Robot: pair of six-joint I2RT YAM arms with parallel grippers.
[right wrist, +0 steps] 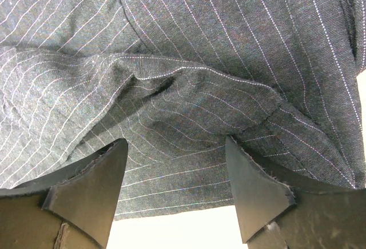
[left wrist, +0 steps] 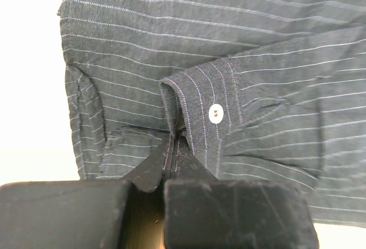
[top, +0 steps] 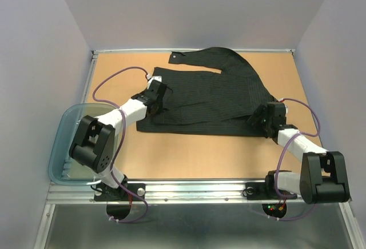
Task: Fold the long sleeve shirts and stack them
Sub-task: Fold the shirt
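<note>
Left gripper (top: 154, 95): pressed fully together on a cuff (left wrist: 200, 112) of the black pinstriped shirt (top: 211, 95), at the garment's left side. Thin fold of cloth nipped between the fingertips (left wrist: 154, 166), small white button (left wrist: 216, 112) just beside them.

Right gripper (top: 261, 117): spread wide, low over the shirt's near right corner. One finger (right wrist: 97, 180) to either side of a raised ridge of cloth, nothing pinched.

Shirt itself: flat and partly folded across the middle and far half of the tabletop (top: 189, 152). Near hem roughly parallel to the near edge, one sleeve (top: 197, 56) lying along the far edge.

Translucent blue-grey tub (top: 60, 146): at the near left corner, overhanging the tabletop's left edge, well apart from the shirt.
</note>
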